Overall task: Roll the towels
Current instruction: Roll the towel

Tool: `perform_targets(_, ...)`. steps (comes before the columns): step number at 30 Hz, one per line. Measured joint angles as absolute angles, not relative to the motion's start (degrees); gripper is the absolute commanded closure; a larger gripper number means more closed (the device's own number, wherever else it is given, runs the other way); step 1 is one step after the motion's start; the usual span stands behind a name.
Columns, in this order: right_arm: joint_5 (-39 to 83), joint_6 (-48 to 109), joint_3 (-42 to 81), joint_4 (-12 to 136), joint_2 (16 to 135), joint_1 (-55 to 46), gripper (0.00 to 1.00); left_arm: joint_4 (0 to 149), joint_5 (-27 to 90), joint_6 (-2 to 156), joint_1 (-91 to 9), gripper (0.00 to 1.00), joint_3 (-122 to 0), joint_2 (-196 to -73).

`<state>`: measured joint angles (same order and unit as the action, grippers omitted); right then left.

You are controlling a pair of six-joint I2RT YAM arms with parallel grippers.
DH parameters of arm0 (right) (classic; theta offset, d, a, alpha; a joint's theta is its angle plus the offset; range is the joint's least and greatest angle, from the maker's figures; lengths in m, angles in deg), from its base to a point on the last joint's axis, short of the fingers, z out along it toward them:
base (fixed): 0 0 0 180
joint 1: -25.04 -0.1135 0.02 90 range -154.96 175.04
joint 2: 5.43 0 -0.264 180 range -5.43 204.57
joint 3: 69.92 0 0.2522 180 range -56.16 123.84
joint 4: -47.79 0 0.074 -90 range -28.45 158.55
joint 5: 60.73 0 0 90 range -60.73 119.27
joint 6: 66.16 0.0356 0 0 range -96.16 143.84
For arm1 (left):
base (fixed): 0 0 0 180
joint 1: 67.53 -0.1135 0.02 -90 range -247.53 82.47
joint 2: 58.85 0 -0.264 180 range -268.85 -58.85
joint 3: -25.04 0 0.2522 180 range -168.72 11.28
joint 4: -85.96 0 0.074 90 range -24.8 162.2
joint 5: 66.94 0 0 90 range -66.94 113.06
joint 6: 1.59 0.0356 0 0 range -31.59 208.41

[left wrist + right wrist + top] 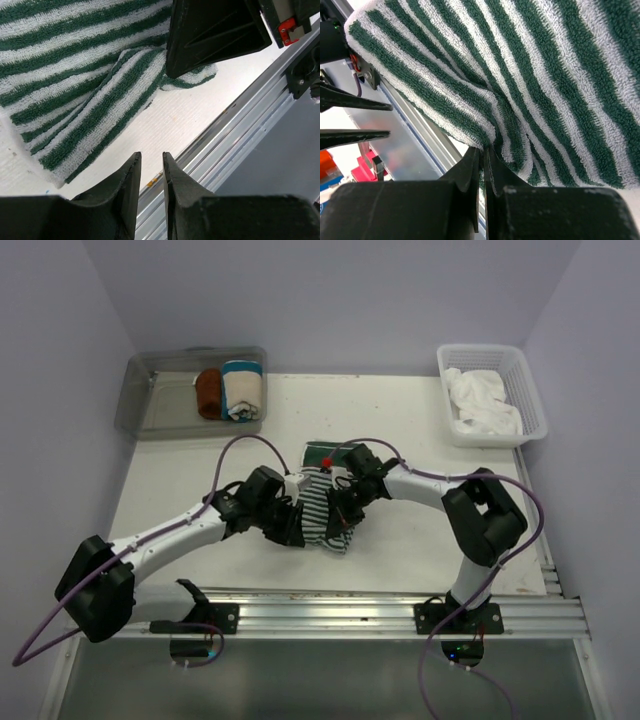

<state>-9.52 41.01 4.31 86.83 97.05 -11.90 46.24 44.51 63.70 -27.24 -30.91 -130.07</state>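
Across the white table (400, 550), one piece of work: a green-striped towel (322, 508) at the centre, bunched and creased, not yet rolled. At 11 o'clock, a clear bin (150, 400) with two finished rolls (230, 392); at 1 o'clock, a white basket (480, 348) of loose white towels (480, 400). Pinches the striped hem with the right claw (481, 150), fingers closed hard on the cloth. Hovers just beside the near corner with the left claw (151, 160), barely parted, nothing between the fingers. Likely trouble, biggest first: with a single pinch point, probably sags and twists into a crooked, cone-shaped roll; so near the aluminium rail (400, 610) at 6 o'clock, may drag a corner over the table edge; with both claws close together over the cloth, risks a knock between them; with creases left in, may spring loose once let go. No brand, label or readable writing anywhere.
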Motion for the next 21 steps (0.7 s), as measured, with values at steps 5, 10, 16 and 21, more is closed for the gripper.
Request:
perform_targets(5,-9.54,41.16,4.37,86.83,97.07,-11.58,1.00,45.06,42.41,64.66,-27.00,0.72,-33.10,-132.76)
perform_targets(10,-9.54,41.14,4.37,86.83,97.07,-11.42,1.00,43.75,38.54,65.40,-27.00,0.74,-38.10,-137.76)
perform_targets(16,-9.52,41.12,4.37,86.83,97.07,-11.20,1.00,43.62,35.79,65.58,-27.00,0.74,-42.52,-143.62)
perform_targets(21,-9.52,41.12,4.37,86.85,97.07,-11.20,1.00,44.03,35.70,65.55,-27.00,0.74,-43.33,-145.61)
